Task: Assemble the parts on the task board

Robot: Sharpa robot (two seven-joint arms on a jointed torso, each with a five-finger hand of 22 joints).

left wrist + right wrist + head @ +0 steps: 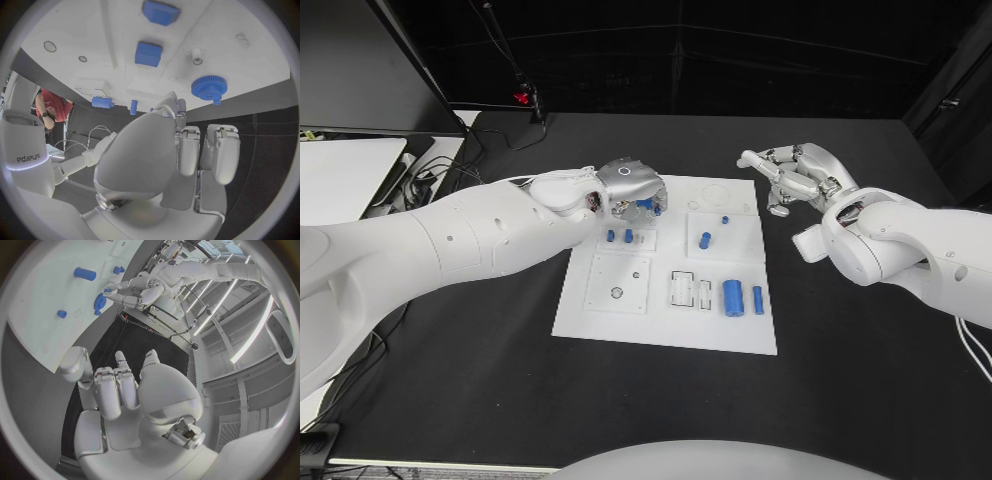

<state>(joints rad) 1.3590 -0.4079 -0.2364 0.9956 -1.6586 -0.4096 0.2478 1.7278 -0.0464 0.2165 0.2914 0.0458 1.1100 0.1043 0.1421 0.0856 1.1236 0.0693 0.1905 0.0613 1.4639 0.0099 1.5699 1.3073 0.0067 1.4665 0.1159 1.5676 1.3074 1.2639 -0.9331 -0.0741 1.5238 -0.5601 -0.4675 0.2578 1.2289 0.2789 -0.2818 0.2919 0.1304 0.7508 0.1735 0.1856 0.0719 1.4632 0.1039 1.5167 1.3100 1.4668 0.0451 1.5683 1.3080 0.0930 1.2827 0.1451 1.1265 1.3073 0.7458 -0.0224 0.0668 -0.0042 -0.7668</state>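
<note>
From the head camera I see my left robot hand [630,188] over the far left corner of the white board [666,330], a blue piece under its fingers — whether it pinches it I cannot tell. My right robot hand [795,172] hovers off the board's far right edge above the desk [473,400], holding nothing. The left wrist camera shows a blue gear [209,88] beyond the fingertips, apparently on the board. The right wrist camera shows loosely spread fingers [115,390]. I judge the gear is yet to be picked up — next, close the left hand on it.
</note>
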